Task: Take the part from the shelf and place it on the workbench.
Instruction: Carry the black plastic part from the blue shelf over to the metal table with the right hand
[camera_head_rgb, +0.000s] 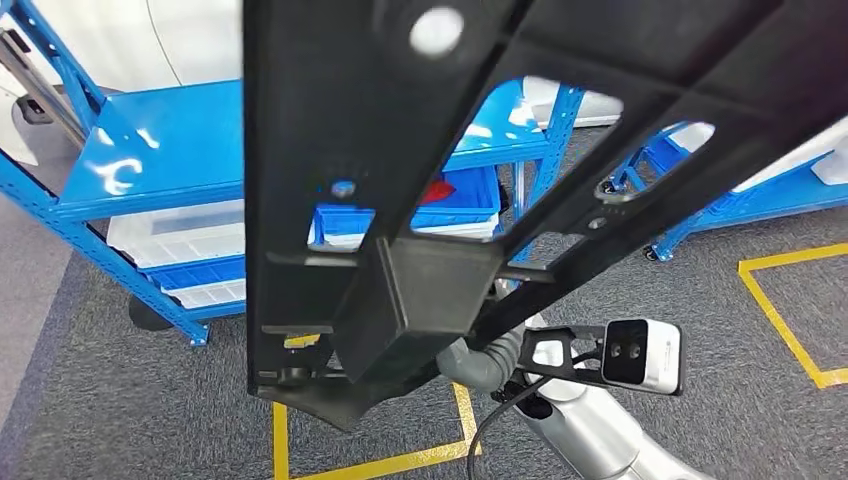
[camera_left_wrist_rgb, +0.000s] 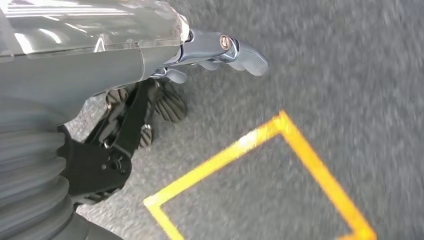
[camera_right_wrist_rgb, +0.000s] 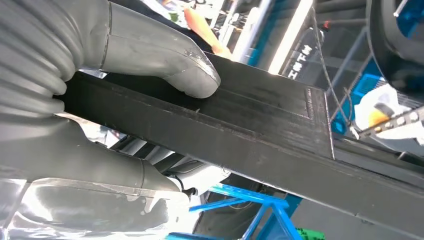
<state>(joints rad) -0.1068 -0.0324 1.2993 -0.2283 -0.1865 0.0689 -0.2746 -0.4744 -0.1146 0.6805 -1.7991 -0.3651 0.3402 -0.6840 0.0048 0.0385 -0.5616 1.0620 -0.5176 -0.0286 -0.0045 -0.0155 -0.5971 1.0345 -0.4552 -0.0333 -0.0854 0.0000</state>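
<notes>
We see the black part (camera_head_rgb: 400, 150) run off the head view's top and right edges, so its full length and shape escape us. It covers the middle of the blue shelf (camera_head_rgb: 160, 150) beyond the fingers, along with most of the bins (camera_head_rgb: 460, 195) there. In the right wrist view the right hand (camera_right_wrist_rgb: 125, 75) presses its thumb on the part, and its grey fingers (camera_right_wrist_rgb: 150, 160) sit beneath it. In the left wrist view the left hand (camera_left_wrist_rgb: 150, 90) has fingers partly masked by its own cover, and the carpet (camera_left_wrist_rgb: 325, 60) past them is blurred.

Silver arm (camera_head_rgb: 590, 425), grey ribbed cover (camera_left_wrist_rgb: 30, 170), grey fingers (camera_left_wrist_rgb: 170, 105).
</notes>
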